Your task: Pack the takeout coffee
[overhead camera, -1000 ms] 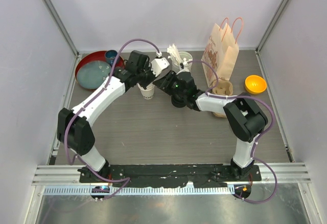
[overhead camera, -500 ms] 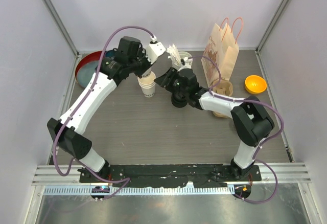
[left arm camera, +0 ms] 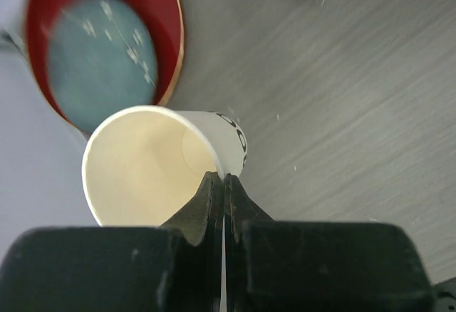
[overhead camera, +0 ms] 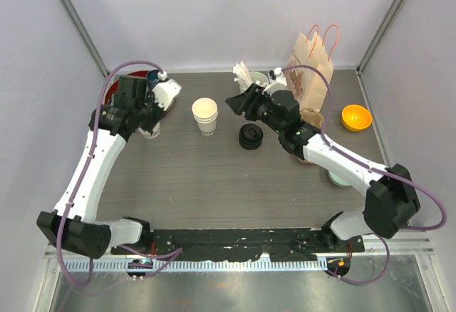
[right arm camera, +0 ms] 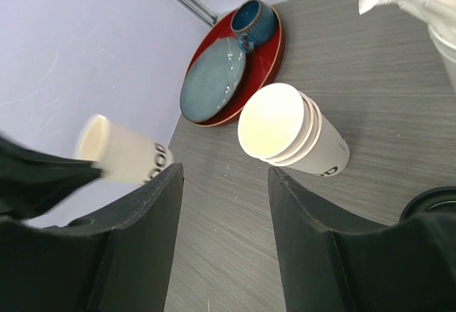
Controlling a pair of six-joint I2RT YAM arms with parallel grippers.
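Left gripper (left arm camera: 219, 181) clamped on paper cup (left arm camera: 142, 169) at rim wall, beside red tray (left arm camera: 176, 41); cup likely light, thin, easily crushed. Right gripper (right arm camera: 224, 184) parted, empty.

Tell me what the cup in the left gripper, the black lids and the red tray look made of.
Cup pinched by the left gripper: thin white paper, matte, with a rolled rim. Black lids: probably moulded plastic, judging by the smooth raised ring. Red tray: glossy, even red with a thin gold edge; lacquer or plastic, unclear which.
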